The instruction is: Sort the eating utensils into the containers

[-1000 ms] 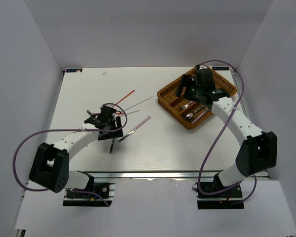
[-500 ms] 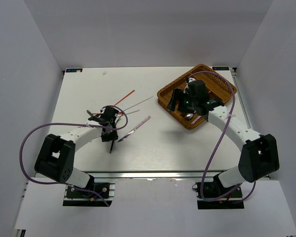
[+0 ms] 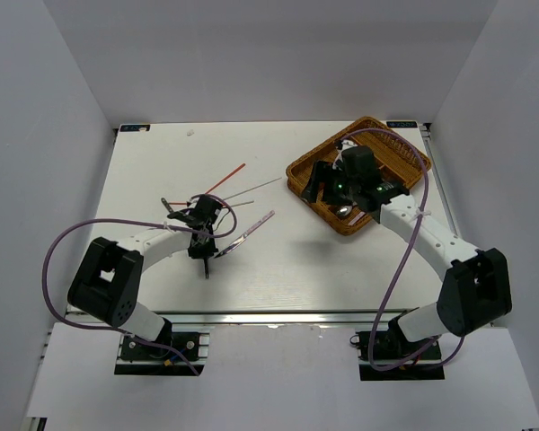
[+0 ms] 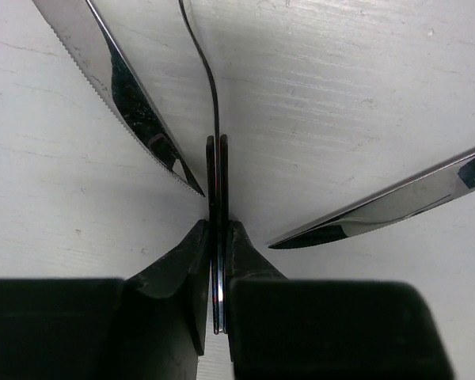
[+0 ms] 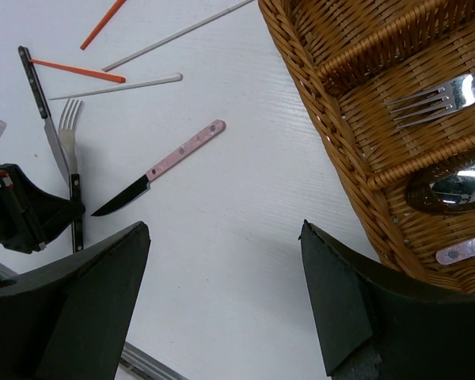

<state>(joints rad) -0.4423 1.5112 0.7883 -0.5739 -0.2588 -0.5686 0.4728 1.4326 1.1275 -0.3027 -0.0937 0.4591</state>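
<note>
Left gripper (image 4: 218, 237) pinching fork (image 4: 216, 178), right gripper (image 5: 222, 269) spread wide

We're looking down on a white table (image 3: 144, 180), its painted top faintly grained up close. It's boxed in on three sides by plain pale panels: back wall (image 3: 269, 54), left wall (image 3: 36, 180) and right wall (image 3: 512, 135), all matte. The light is soft and even, with only faint shadows. A metal rail (image 3: 278, 316) runs along the near edge, with a white ledge (image 3: 278, 391) below it.

The left gripper's (image 4: 218, 237) jaws pinch a thin utensil (image 4: 215, 166) between two knife blades (image 4: 127, 87).
</note>
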